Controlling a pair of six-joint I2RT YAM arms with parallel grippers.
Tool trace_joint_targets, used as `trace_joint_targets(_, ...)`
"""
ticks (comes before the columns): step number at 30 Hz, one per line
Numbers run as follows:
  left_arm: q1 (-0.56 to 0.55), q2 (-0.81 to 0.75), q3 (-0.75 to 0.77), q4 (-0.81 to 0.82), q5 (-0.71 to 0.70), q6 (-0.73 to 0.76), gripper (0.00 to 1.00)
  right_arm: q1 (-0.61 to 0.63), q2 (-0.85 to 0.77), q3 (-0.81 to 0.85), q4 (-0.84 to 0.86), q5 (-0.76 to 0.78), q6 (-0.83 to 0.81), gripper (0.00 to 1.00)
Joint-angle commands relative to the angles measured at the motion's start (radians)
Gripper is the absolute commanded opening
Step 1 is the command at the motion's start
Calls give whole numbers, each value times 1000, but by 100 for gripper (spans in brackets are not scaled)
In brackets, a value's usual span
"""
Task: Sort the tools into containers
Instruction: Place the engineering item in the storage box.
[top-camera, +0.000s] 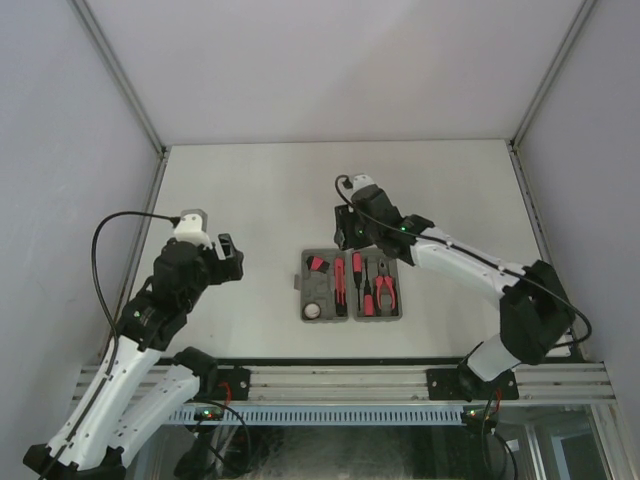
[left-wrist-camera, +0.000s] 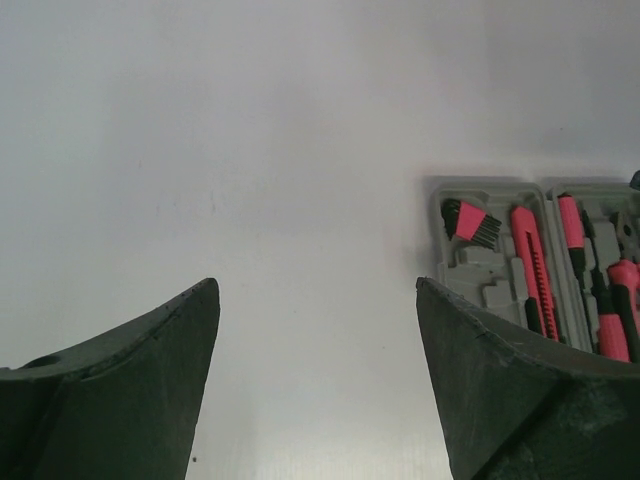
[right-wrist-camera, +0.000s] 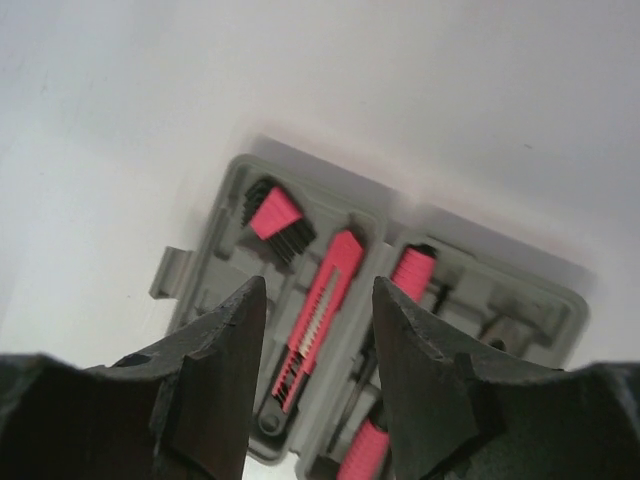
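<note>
Right end effector (right-wrist-camera: 320, 300) hangs over the 12 o'clock edge of the two trays. Its jaws are parted and nothing is between them. Left end effector (left-wrist-camera: 317, 300) is spread wide and empty, well off at 9 o'clock of the trays over bare white tabletop (top-camera: 250, 200).

Tools sit in the left grey moulded plastic tray (top-camera: 304, 285) and its matching right grey tray (top-camera: 399, 312), which touch side by side mid-tabletop. I see no loose tool on the tabletop, so the sort looks close to done.

Risks, my judgement:
- If I drop the right fingers from here they land on the red-and-black box cutter (right-wrist-camera: 335, 265), which sits directly below the gap. I could pry it out of its recess.
- The trays look light and unfixed. A finger catching a rim could slide one tray or split the pair.
- Closing lower down could grab a tool that is already seated.
- If my left arm sweeps low toward 3 o'clock it hits the left tray wall.

Counts:
- Trays: two.
- Left tray: one red holder with black hex keys (right-wrist-camera: 272, 212), one box cutter, one small whitish round item (top-camera: 313, 311) at 7 o'clock.
- Right tray: one pair of red-handled pliers (top-camera: 385, 291) and two red-handled screwdrivers (right-wrist-camera: 412, 270).
- End effectors: two, both empty.
</note>
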Motion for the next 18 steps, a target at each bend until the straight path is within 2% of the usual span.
trace_joint_targets(1, 4, 13, 23, 28, 98, -71, 83, -8, -153, -109, 40, 130, -2, 47)
trace_joint_targets(10, 3, 92, -92, 230, 266, -192, 81, -115, -463, -373, 19, 139, 142, 51)
trace_joint_targets(18, -18, 269, -167, 439, 375, -269, 76, -175, -638, -552, 33, 73, 238, 50)
